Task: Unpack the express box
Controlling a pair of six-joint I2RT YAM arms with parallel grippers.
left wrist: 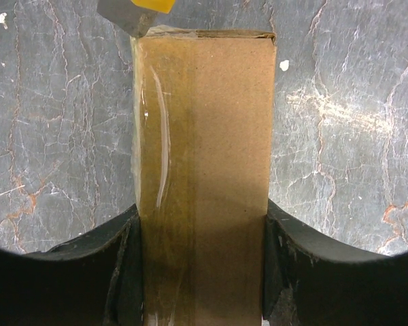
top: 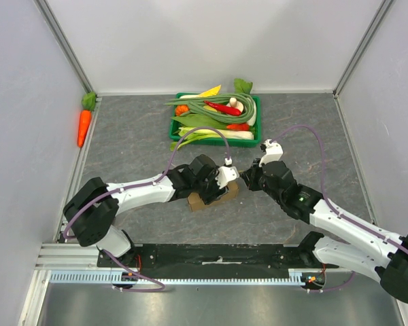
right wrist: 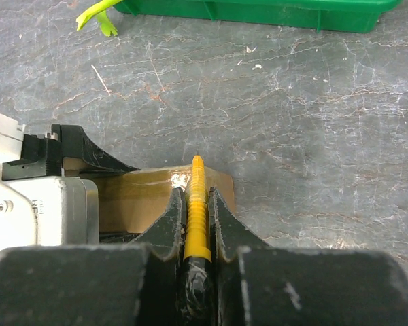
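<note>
Firmly, the left fingers (left wrist: 119, 272) clamp the express box (left wrist: 204, 170). At its corner sits a yellow tool (right wrist: 196, 204), pinched between the right fingers (right wrist: 164, 227).

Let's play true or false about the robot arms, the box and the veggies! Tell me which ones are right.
1. The left gripper is clamped on the brown box. True.
2. The right gripper holds nothing. False: it pinches a yellow tool.
3. The brown box lies inside the green tray. False: it sits on the grey table, nearer the arms than the tray.
4. A carrot lies outside the tray, by the left wall. True.
</note>
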